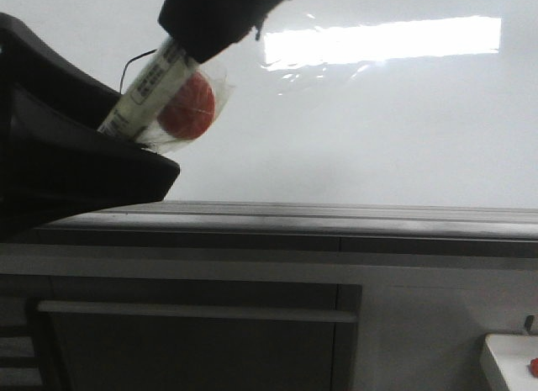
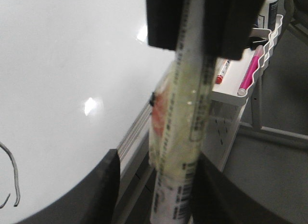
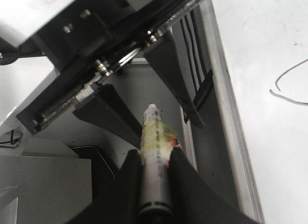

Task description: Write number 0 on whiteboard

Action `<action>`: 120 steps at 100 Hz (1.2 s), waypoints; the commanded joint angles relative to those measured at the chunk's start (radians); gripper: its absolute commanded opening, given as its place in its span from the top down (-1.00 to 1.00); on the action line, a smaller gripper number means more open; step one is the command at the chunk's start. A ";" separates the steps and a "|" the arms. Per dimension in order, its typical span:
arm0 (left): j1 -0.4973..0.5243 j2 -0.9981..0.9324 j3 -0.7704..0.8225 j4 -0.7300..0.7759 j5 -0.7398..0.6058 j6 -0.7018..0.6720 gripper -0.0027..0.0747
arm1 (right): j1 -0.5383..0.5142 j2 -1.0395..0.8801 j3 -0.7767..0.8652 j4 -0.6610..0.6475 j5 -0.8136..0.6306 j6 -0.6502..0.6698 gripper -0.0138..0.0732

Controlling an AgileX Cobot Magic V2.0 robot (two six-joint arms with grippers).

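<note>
While my right tool (image 3: pixel 155 185) clenches the plastic-wrapped marker (image 3: pixel 154 137), my left tool (image 2: pixel 161 195) is spread wide, released, with the marker's free end between its fingers and the marker's long axis running from tool to tool. The whiteboard (image 1: pixel 378 139) stands just behind them. Part of the number 0 (image 3: pixel 288 86) shows on it nearby.

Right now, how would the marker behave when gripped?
Probably stiff: the marker juts straight from the right gripper. Its crinkled clear wrap may slide in a grip. The round barrel would likely roll if released.
</note>
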 commanded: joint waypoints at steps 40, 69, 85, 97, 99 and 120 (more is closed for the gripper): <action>0.000 -0.009 -0.035 -0.021 -0.076 -0.007 0.98 | 0.003 -0.031 -0.023 0.034 -0.048 -0.011 0.80; 0.000 -0.009 -0.035 -0.126 -0.078 -0.016 0.98 | 0.003 -0.031 -0.023 0.034 -0.050 -0.025 0.00; 0.009 -0.009 -0.035 -0.263 -0.078 -0.016 0.98 | -0.019 -0.031 -0.023 0.034 -0.124 -0.021 -0.78; 0.053 -0.009 -0.035 -0.336 -0.078 -0.016 0.98 | -0.052 -0.031 -0.023 0.034 -0.146 0.001 -0.83; 0.064 -0.009 -0.035 -0.342 -0.078 -0.016 0.98 | -0.057 -0.031 -0.023 0.034 -0.146 0.005 -0.81; 0.226 -0.009 -0.035 -0.637 -0.080 -0.016 0.98 | -0.090 -0.031 -0.023 0.034 -0.121 0.056 -0.73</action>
